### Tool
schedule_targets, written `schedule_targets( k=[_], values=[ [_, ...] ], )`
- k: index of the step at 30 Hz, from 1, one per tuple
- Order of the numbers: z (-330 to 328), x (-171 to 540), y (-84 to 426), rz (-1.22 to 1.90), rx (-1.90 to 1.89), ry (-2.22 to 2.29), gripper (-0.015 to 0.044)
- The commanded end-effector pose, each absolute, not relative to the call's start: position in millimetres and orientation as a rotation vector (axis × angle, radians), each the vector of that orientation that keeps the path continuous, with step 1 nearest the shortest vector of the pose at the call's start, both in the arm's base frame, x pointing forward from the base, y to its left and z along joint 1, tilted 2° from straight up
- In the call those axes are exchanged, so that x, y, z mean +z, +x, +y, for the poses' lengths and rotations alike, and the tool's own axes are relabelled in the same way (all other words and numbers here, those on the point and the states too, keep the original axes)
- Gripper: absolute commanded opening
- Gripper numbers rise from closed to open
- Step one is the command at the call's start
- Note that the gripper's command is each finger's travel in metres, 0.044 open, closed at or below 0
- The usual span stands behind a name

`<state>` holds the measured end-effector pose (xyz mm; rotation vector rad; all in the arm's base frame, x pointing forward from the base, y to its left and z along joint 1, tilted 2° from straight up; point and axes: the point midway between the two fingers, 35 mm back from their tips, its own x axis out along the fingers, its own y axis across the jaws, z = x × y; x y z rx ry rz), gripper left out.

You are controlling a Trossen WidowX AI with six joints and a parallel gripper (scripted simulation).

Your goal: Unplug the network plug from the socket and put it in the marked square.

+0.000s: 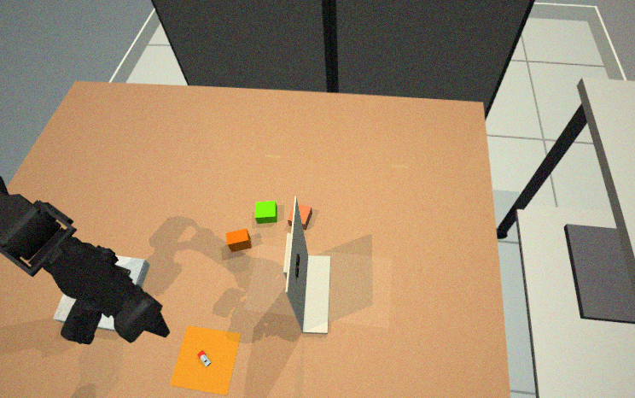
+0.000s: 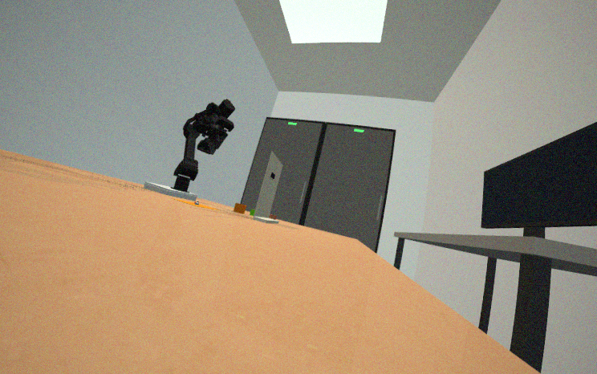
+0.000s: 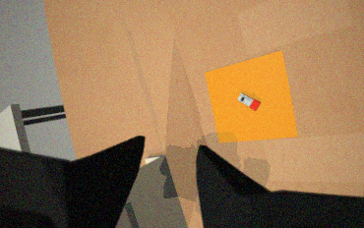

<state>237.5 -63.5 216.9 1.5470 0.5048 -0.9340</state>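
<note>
One small plug on one orange square, one arm raised away from both.

From my end I count one white-and-red network plug [image 1: 206, 358] [image 2: 196, 203] [image 3: 249, 101], lying near the middle of the one flat orange marked square [image 1: 189, 370] [image 2: 205, 206] [image 3: 275, 74]. My single black gripper [image 1: 167, 333] [image 3: 171, 147] hangs above the table, its two dark fingers partly spread with a gap between, pinching nothing. One upright grey panel [image 1: 300, 229] [image 2: 268, 189] [image 3: 167, 197] stands well apart from the square. Three small blocks make up the rest: one bright green [image 1: 265, 212] [image 2: 252, 212], one orange [image 1: 237, 239] [image 2: 239, 208], one reddish-orange [image 1: 303, 214] [image 2: 273, 217] partly hidden by the panel from above.
</note>
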Motion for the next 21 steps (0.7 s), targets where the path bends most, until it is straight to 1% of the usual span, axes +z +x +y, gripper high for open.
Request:
schedule_targets(
  k=[1, 6, 17, 21],
  values=[
    [-63.7, 228.4, 235.4, 0.497, -0.94, 1.547, 0.0156],
    [-63.0, 238.4, 233.0, 0.497, -0.94, 1.547, 0.0156],
    [-63.0, 238.4, 233.0, 0.497, -0.94, 1.547, 0.044],
    [-63.0, 238.4, 233.0, 0.497, -0.94, 1.547, 0.044]
  ],
)
